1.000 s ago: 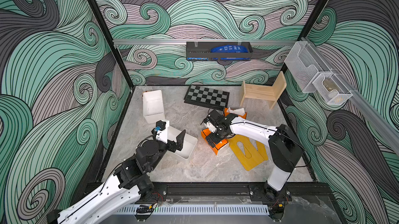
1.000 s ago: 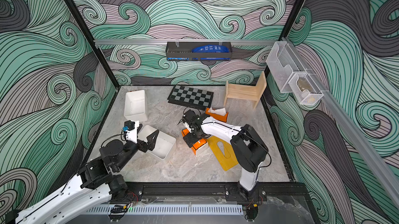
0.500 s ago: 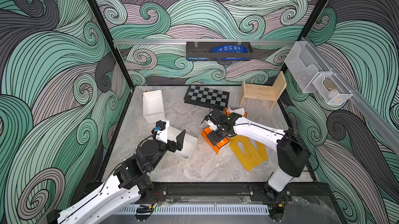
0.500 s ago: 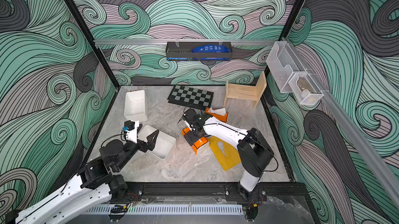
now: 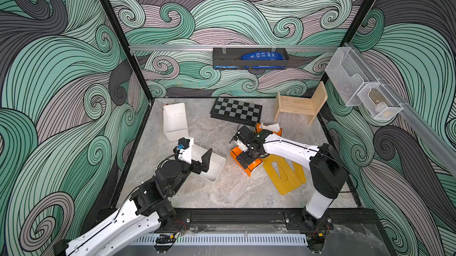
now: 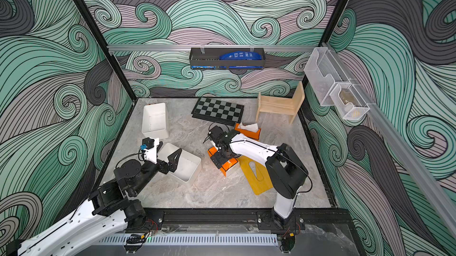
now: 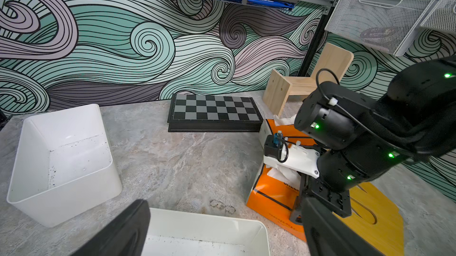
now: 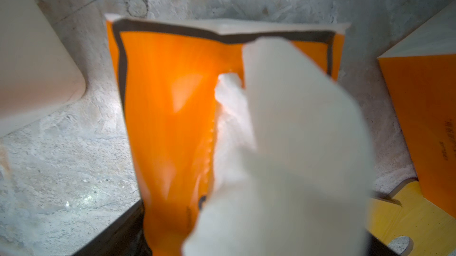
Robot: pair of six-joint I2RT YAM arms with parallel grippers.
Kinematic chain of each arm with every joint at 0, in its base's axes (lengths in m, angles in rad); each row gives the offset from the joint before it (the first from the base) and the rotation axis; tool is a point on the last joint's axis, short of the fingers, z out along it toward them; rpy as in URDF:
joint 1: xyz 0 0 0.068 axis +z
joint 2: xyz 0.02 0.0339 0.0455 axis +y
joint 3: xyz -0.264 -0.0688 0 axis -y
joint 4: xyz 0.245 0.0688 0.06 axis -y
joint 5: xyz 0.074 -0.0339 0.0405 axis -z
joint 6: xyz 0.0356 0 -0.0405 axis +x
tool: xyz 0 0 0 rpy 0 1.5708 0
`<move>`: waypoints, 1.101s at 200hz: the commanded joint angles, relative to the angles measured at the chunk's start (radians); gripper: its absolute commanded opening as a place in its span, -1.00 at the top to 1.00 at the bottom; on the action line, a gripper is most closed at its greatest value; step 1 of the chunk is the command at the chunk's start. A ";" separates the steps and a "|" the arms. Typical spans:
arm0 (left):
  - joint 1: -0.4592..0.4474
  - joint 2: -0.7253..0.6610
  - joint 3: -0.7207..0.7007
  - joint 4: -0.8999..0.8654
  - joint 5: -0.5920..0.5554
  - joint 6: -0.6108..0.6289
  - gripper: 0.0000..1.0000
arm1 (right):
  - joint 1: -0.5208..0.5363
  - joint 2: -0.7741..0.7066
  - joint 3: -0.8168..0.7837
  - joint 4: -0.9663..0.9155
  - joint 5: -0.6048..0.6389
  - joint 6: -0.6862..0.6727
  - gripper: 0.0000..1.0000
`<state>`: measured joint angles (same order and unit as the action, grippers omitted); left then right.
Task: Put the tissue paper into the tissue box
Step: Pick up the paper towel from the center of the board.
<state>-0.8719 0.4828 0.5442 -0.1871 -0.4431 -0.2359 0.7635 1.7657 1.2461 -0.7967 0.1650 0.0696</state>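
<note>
Above the box, the right jaws are kept spread, nothing gripped; the arm is in about the same pose as before. Tissue is seen sticking from the slot, so tucking is judged unfinished. Left jaws are held open.

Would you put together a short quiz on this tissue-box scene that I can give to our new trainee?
1. True or false: the left gripper is shut on a tissue.
2. What sits directly under the right gripper? A) the chessboard B) an orange tissue box C) the wooden chair
3. How many orange tissue boxes are on the table?

Key:
1. False: it is open and empty over a white bin.
2. B: tissue paper sticks out of its slot.
3. Two: the second box lies farther back.
</note>
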 commanded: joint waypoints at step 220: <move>-0.001 -0.009 0.003 -0.009 0.007 -0.005 -0.97 | -0.001 0.124 0.019 -0.026 -0.065 0.002 -1.00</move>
<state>-0.8719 0.4816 0.5442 -0.1871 -0.4408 -0.2359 0.7620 1.8706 1.2446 -0.7979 0.1219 0.0666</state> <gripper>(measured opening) 0.987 0.999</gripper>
